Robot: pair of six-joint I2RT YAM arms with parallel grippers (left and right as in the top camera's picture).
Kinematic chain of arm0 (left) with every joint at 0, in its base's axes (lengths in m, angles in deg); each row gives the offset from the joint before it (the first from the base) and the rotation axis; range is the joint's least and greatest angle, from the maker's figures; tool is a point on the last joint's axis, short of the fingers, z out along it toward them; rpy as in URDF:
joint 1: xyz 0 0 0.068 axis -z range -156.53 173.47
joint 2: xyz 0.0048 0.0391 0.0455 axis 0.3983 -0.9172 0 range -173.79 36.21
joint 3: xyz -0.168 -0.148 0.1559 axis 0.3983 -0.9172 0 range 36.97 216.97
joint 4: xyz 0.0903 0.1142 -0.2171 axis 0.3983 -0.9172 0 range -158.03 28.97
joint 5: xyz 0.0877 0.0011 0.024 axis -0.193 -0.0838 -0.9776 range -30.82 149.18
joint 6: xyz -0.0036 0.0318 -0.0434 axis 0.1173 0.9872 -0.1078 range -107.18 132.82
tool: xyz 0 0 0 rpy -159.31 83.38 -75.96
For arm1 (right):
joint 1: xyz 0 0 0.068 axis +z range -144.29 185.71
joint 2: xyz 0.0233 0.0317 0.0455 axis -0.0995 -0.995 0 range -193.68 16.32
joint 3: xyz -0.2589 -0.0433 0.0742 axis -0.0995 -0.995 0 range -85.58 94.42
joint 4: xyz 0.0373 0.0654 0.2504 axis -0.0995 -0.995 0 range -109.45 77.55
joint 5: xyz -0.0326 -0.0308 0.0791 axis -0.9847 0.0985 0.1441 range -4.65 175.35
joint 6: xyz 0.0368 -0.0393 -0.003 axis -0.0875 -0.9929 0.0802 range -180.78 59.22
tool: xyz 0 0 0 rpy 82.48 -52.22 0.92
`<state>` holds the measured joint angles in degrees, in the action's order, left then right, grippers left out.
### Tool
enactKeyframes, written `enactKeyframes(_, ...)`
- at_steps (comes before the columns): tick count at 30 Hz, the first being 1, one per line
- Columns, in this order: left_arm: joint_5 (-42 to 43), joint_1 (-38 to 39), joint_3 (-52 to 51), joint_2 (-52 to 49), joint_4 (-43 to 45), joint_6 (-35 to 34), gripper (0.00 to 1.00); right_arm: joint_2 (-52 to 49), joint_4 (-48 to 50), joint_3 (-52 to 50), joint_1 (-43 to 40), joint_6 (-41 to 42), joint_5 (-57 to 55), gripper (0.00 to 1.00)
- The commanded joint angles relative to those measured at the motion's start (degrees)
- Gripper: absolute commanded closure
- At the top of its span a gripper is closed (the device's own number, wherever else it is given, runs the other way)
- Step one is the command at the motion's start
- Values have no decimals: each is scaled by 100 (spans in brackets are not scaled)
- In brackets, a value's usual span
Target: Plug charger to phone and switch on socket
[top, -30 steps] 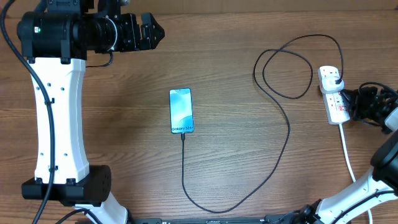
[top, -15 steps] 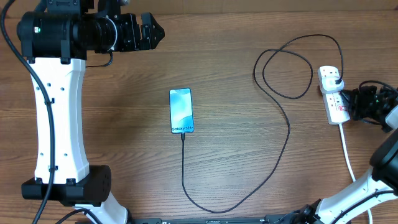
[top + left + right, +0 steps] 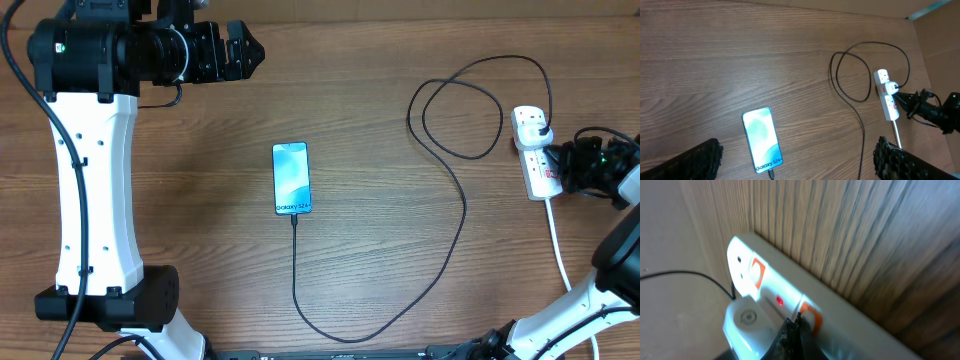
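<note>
The phone (image 3: 291, 178) lies screen-up and lit at the table's middle, also in the left wrist view (image 3: 762, 139). The charger's thin black cable (image 3: 464, 215) is plugged into the phone's bottom edge, loops right and ends at a plug (image 3: 539, 128) seated in the socket strip (image 3: 541, 172). My right gripper (image 3: 563, 166) is shut, its tips (image 3: 795, 323) against an orange-red switch (image 3: 811, 318) on the socket (image 3: 850, 325); a small red light (image 3: 779, 300) glows beside it. My left gripper (image 3: 243, 54) is open and empty, high at the back left.
The strip's thick white cord (image 3: 560, 250) runs toward the front right edge. The cable forms a loop (image 3: 455, 110) left of the strip. The left arm's white column (image 3: 95, 200) stands at the left side.
My right gripper has shifted very slightly along the socket strip. The phone, cable and left arm have not moved.
</note>
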<state>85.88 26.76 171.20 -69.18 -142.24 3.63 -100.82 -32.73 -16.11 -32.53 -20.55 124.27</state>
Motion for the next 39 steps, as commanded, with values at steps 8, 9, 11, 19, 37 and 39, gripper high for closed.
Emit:
enactKeyframes(8,-33,26,0,-26,2,39,0,-153,-13,-162,317,-109,-162,96)
enactKeyframes(9,-33,26,2,-26,2,39,0,-153,20,-157,269,-103,-162,96)
enactKeyframes(11,-33,26,0,-26,2,39,0,-131,68,-144,111,-35,-160,96)
enactKeyframes(19,-33,26,0,-26,2,39,0,643,339,-103,-691,-20,654,96)
enactKeyframes(37,-33,26,0,-26,2,39,0,4723,-918,-103,1073,-2575,1300,96)
enactKeyframes(39,-33,26,0,-26,2,39,0,5049,-1394,-103,1414,-2983,1207,95)
